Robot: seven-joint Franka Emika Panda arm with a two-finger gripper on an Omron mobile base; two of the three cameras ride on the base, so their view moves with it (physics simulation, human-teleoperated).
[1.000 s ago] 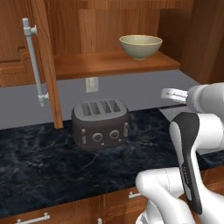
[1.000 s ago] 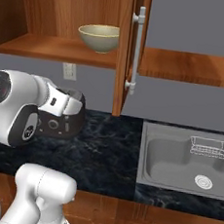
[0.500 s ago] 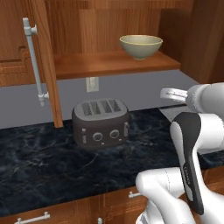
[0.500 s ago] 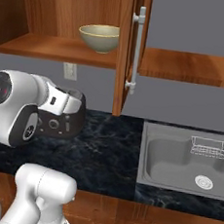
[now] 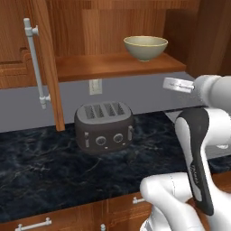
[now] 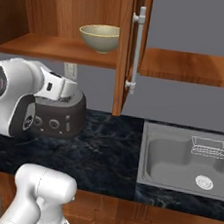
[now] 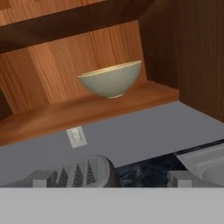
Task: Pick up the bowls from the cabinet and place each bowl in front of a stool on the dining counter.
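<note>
My hand (image 7: 111, 179) is spread wide with nothing between its fingers, hanging over the black counter (image 5: 40, 176) below the level of the shelf (image 5: 113, 65). One bowl (image 5: 145, 47) sits upright in the open cabinet (image 6: 55, 15), near the shelf's front edge and toward the cabinet's side wall, with bare plank all along its other side. The cabinet door (image 5: 47, 67) stands swung out, its silver bar handle (image 5: 37, 63) facing me. A toaster (image 5: 104, 127) sits on the counter under the shelf; the sink (image 6: 187, 163) lies off to my right.
</note>
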